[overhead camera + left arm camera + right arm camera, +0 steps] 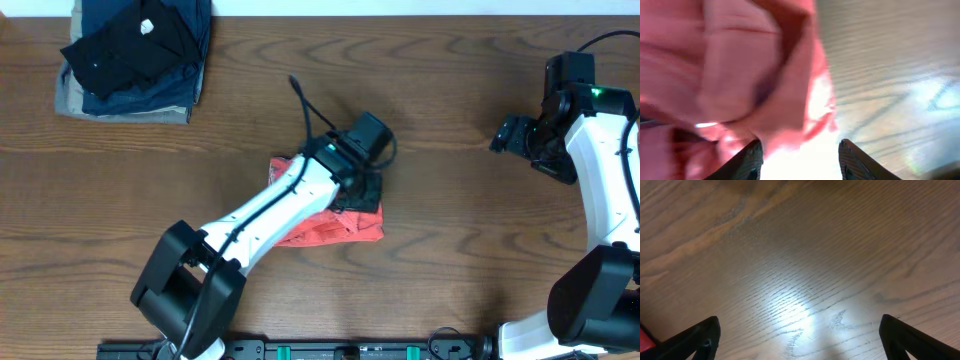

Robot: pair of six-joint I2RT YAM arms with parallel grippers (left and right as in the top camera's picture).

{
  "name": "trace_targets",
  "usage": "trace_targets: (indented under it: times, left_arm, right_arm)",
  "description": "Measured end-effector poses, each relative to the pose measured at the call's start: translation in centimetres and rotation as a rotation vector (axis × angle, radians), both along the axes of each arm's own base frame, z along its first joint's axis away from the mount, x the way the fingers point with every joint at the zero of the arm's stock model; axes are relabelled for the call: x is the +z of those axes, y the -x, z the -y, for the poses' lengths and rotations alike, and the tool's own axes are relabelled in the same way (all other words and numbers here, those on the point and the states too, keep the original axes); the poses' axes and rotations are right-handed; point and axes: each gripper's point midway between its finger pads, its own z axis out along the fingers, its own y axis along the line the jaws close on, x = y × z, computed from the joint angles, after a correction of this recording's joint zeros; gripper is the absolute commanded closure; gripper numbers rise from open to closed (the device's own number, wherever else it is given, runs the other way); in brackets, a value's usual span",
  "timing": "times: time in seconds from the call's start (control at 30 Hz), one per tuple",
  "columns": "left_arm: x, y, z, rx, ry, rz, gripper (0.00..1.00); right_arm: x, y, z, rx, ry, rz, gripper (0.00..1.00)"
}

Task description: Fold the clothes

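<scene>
Two pairs of fingers stand parted, one at the T-shirt (pixel 338 228), one over bare table (pixel 450 230).
The left gripper (pixel 800 162) holds its fingers (pixel 747 161) partly apart with nothing pinched between them, and the orange-red cloth's crumpled edge hangs just beside one finger. The right gripper (pixel 800 342) is spread wide above the wood, empty. The T-shirt lies as a loose crumpled heap near the table's middle, under the left arm's wrist. A stack of dark folded garments (pixel 135 55) sits well apart at the far left corner.
</scene>
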Motion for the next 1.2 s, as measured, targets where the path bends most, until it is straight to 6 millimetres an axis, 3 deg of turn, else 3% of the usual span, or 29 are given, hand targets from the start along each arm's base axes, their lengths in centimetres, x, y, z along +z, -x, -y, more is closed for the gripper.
trace_targets:
  times: [0.2, 0.33, 0.37, 0.4, 0.47, 0.63, 0.73, 0.83, 0.9, 1.2]
  left_arm:
    - [0.2, 0.9, 1.5, -0.065, 0.015, 0.016, 0.58]
    - [0.6, 2.0, 0.1, -0.094, -0.055, -0.008, 0.57]
    - [1.0, 2.1, -0.6, -0.093, -0.081, -0.008, 0.53]
    - [1.8, 2.2, -1.6, -0.09, -0.109, -0.002, 0.42]
    - [3.5, 2.1, -3.4, -0.072, -0.142, 0.025, 0.29]
    - [9.3, 0.6, -10.5, 0.094, -0.194, 0.118, 0.23]
    - [10.4, -0.3, -15.3, 0.223, -0.238, 0.115, 0.2]
    - [9.7, -1.6, -18.1, 0.289, -0.246, 0.085, 0.19]
    - [8.4, -1.9, -18.8, 0.283, -0.224, 0.043, 0.19]
    - [1.3, -0.6, -17.3, 0.189, -0.141, -0.153, 0.19]
  right_arm:
    - [0.0, 0.0, 0.0, 0.0, 0.0, 0.0, 0.01]
    - [0.0, 0.0, 0.0, 0.0, 0.0, 0.0, 0.01]
    - [0.0, 0.0, 0.0, 0.0, 0.0, 0.0, 0.01]
    - [0.0, 0.0, 0.0, 0.0, 0.0, 0.0, 0.01]
    - [0.0, 0.0, 0.0, 0.001, 0.0, -0.001, 0.01]
    - [0.0, 0.0, 0.0, 0.002, 0.0, -0.001, 0.01]
    - [0.0, 0.0, 0.0, 0.002, 0.0, 0.0, 0.01]
    - [0.0, 0.0, 0.0, 0.002, 0.0, 0.0, 0.01]
    - [0.0, 0.0, 0.0, 0.002, 0.001, 0.0, 0.01]
    - [0.0, 0.0, 0.0, 0.002, 0.0, 0.0, 0.01]
